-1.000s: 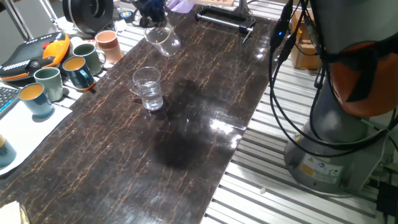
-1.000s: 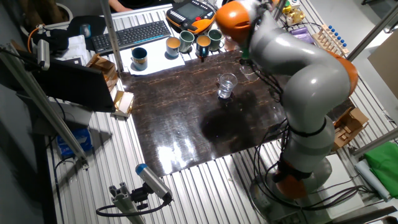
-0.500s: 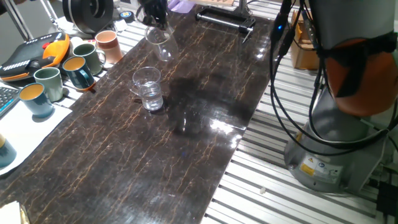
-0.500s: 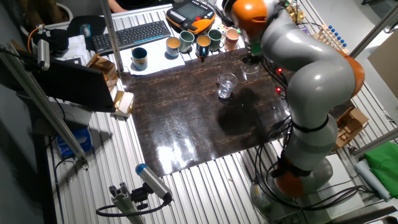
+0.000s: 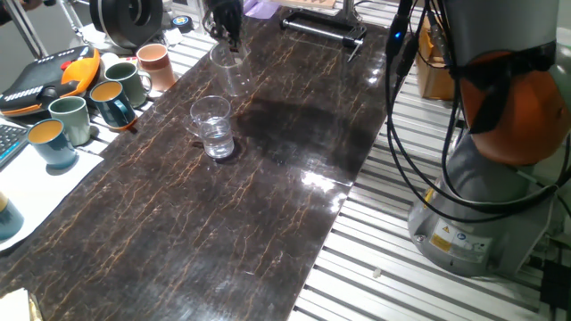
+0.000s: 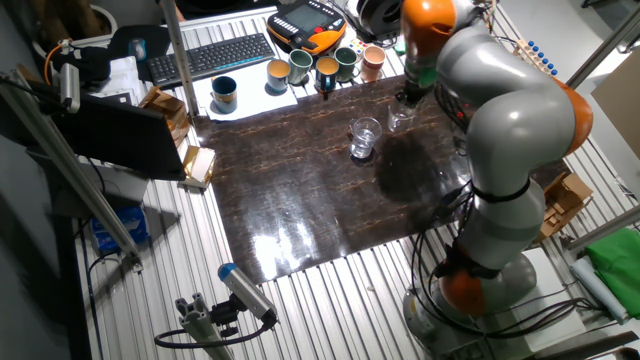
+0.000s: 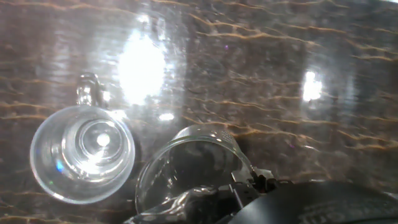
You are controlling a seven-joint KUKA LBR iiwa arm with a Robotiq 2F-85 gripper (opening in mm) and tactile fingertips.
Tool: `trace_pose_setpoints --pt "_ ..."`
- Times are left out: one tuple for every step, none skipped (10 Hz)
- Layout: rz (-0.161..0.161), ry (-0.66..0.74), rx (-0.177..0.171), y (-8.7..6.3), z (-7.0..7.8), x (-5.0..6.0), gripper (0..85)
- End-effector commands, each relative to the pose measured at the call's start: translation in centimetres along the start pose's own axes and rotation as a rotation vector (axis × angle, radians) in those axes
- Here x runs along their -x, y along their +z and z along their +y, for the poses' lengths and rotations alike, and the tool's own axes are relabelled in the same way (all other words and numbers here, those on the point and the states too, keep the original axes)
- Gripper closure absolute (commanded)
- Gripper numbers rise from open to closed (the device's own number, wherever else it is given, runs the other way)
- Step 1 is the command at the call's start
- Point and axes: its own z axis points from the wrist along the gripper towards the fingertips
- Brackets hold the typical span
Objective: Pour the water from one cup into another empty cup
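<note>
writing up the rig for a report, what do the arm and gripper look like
The arm has bulky rounded silver-grey segments with orange joint bands and black cables hanging alongside; its base carries a yellow warning sticker. The gripper is small, dark and black.

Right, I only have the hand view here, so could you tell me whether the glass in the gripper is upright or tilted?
Observer: Roughly upright. The gripper holds the small glass by its rim, over the far end of the table; I cannot tell whether the base touches.
Operator: Thank you. Does the other glass hold any water? From above I only see glare.
Observer: Yes. From the side, the tumbler has water in its lower part.
Operator: And is anything else close by?
Observer: A row of coloured mugs stands along the table's edge, apart from both glasses.
</note>
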Motion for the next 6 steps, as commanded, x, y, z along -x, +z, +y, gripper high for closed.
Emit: trace_pose_setpoints --pt "-0.003 -0.007 -0.005 0.5 -0.1 0.0 84.3" --pt "-0.007 -0.019 -0.006 1.3 -0.3 0.1 84.3" --pt "-0.018 -0.028 0.006 2.5 -0.6 0.0 84.3" --pt "-0.027 -0.035 0.012 3.4 -1.0 -0.2 84.3" --pt "-0.024 -0.041 0.028 4.0 -1.3 -0.4 84.3" --pt "-0.023 -0.044 0.039 4.6 -1.5 -0.6 84.3"
